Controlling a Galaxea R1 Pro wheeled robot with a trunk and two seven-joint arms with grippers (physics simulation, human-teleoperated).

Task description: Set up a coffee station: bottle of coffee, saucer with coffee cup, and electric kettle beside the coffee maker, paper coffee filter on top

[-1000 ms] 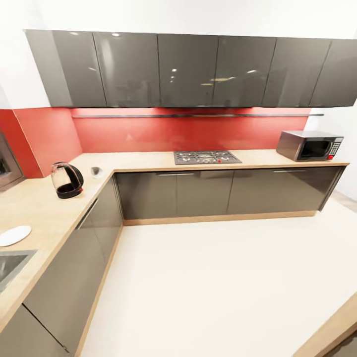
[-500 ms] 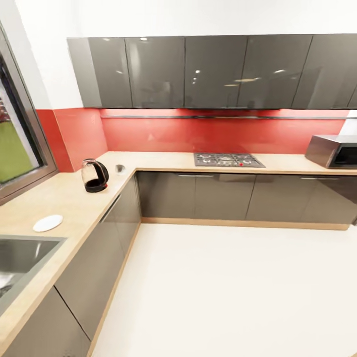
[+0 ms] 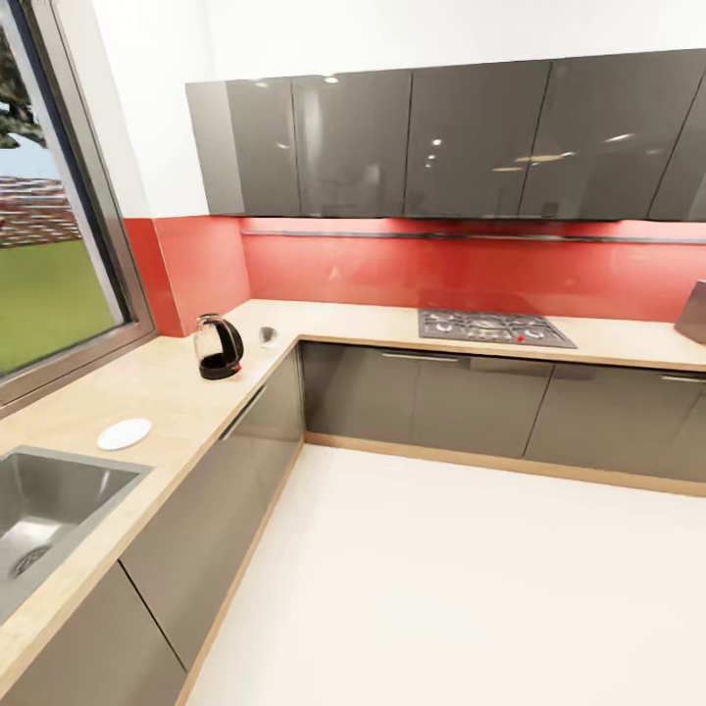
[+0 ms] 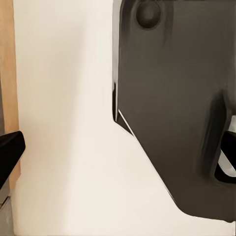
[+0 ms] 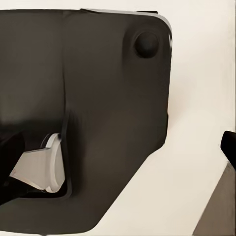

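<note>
The electric kettle (image 3: 219, 346) and the saucer (image 3: 125, 433) stand well apart on the kitchen countertop (image 3: 186, 402), near the sink (image 3: 44, 505). Whether the 2 grippers are open or closed cannot be told. The robot's base could hit the cabinets if it drives close.

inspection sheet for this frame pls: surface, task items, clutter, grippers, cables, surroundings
Surface: L-shaped kitchen countertop, light wood look, over grey cabinet fronts.
Job's things: electric kettle upright near the corner; saucer flat between the kettle and the sink, nothing on it; a small pale object beside the kettle, too small to identify.
Clutter: nothing seen.
Grippers: wrist views show dark robot bodywork over pale floor; a dark tip at each frame edge, open or shut cannot be told.
Cables: nothing seen.
Surroundings: sink, gas hob, red backsplash, grey wall cabinets, window, pale floor.
</note>
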